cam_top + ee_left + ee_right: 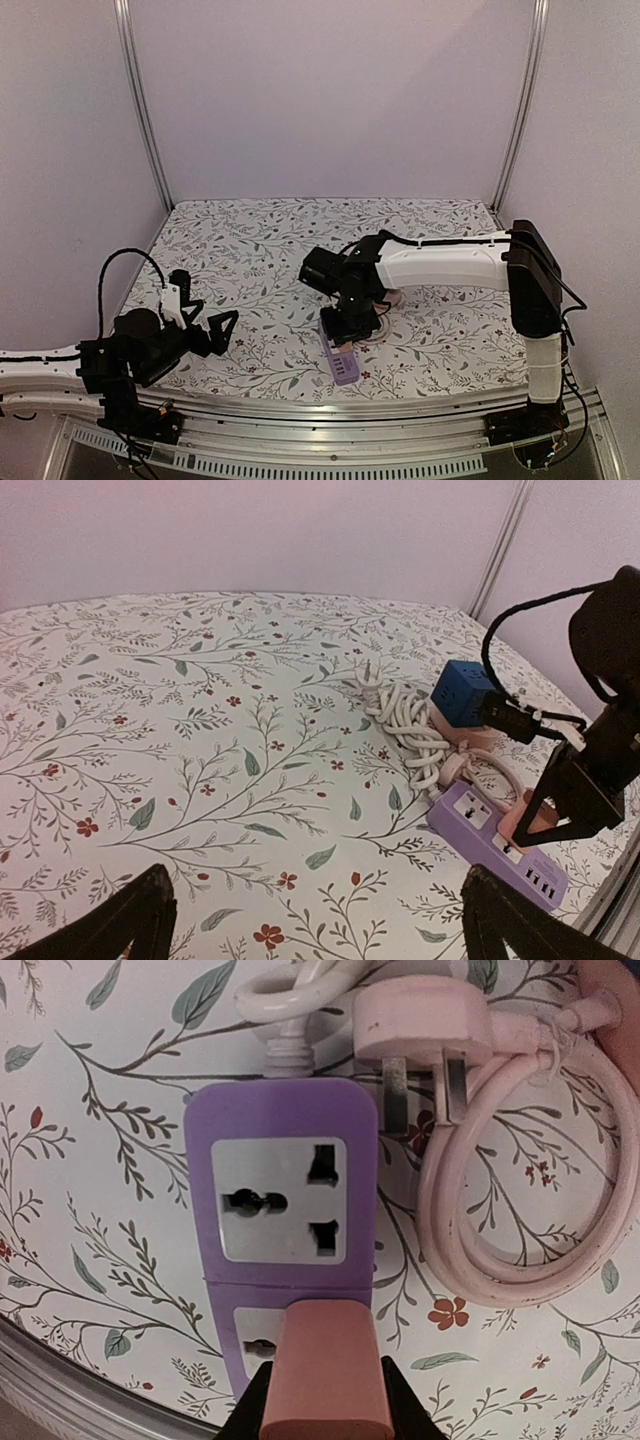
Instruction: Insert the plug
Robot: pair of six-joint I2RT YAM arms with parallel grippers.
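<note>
A purple power strip [280,1120] lies on the floral table near the front edge, also seen from above [343,365] and in the left wrist view [480,830]. My right gripper [327,1405] is shut on a salmon-pink plug [327,1365] and holds it from above. The plug [525,820] stands over the strip's second socket and covers its right half. Its prongs are hidden. The first socket [280,1200] shows bare. My left gripper [320,905] hangs open and holds nothing, far to the left [205,325] of the strip.
A pale pink round plug [420,1020] with its looped cable [520,1260] lies beside the strip's far end. A coiled white cable [405,720] and a blue socket cube [465,693] sit just behind. The table's metal front rail [330,405] runs close by the strip.
</note>
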